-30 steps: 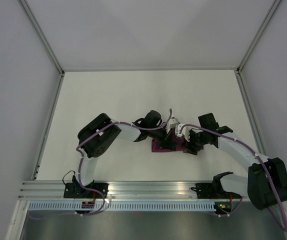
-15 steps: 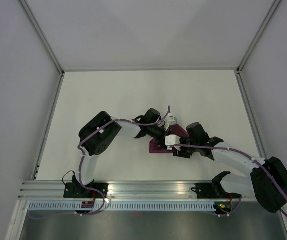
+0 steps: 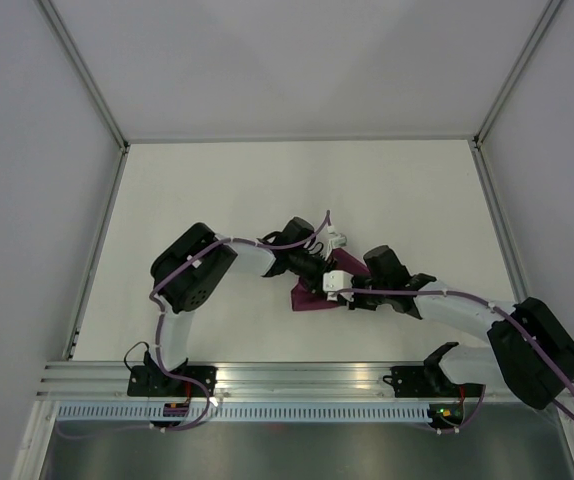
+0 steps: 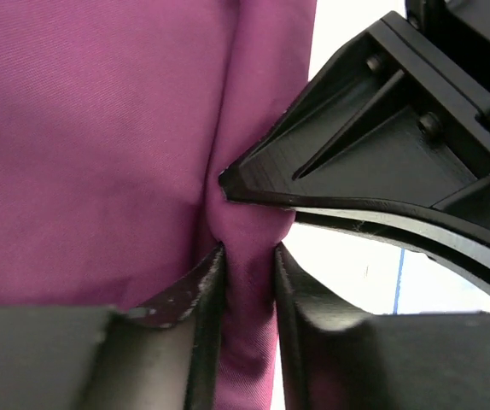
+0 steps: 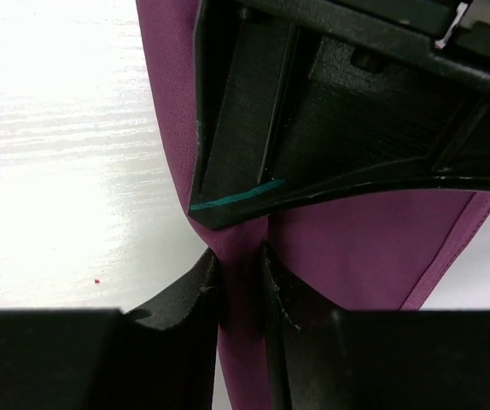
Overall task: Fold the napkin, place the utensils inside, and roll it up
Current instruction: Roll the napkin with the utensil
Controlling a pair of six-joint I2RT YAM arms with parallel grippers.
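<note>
A white table (image 3: 217, 190) is enclosed by pale grey walls (image 3: 27, 200), and an aluminium rail (image 3: 287, 375) is run along its near edge, where the 2 arms are bolted. The napkin (image 3: 309, 300) is seen from above as a small, bunched magenta shape near the middle of the table, somewhat toward the near edge. Most of it is covered by the 2 wrists meeting over it. The left gripper (image 3: 324, 287) is brought in from the left and the right gripper (image 3: 347, 300) from the right, so that both tips are set close together on the cloth.

In the left wrist view, the frame is largely filled by the napkin (image 4: 100, 154), smooth on the left and drawn into an upright ridge at the centre. This ridge is pinched by the left gripper (image 4: 248, 256), whose fingers (image 4: 201, 299) are closed against the cloth on both sides. A black finger (image 4: 373, 145) of the right gripper is reached in from the upper right, and its pointed tip is pressed into the same ridge just above the pinch.

In the right wrist view, a narrow fold of the napkin (image 5: 356, 256) is clamped by the right gripper (image 5: 240, 260), with its fingers (image 5: 189, 299) shut on the fabric. A finger (image 5: 253, 111) of the left gripper, marked with a teal line (image 5: 236, 201) near its tip, is set down onto the fold directly above. Bare table (image 5: 57, 154) is shown to the left of the cloth.
</note>
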